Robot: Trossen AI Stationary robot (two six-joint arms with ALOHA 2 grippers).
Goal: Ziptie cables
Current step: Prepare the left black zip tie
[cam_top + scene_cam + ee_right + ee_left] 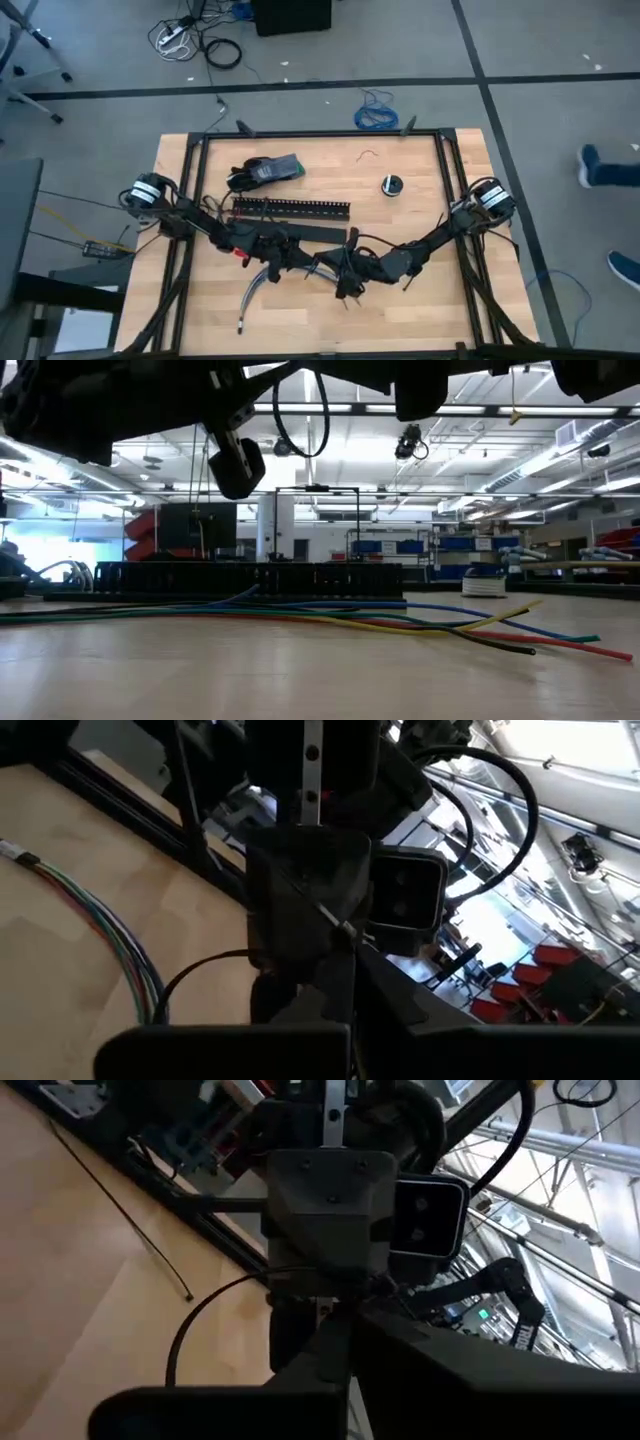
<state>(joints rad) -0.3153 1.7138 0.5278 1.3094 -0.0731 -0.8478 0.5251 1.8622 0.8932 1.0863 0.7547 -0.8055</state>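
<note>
Both arms meet above the bench (420, 290) centre; left gripper (300, 258) and right gripper (335, 272) face closely, finger state cannot be told. The cables (258, 290) lie below them.

The desk (420, 290) is pale wood with a smooth, matt grain. The cables (300, 615) wear glossy plastic sheaths, and the slotted channel (290, 209) looks matt black plastic.

The left gripper (292, 255) and the right gripper (338, 268) meet close together, just in front of the long black channel (290, 210). The cables (256, 290) curve away beside the left gripper.
</note>
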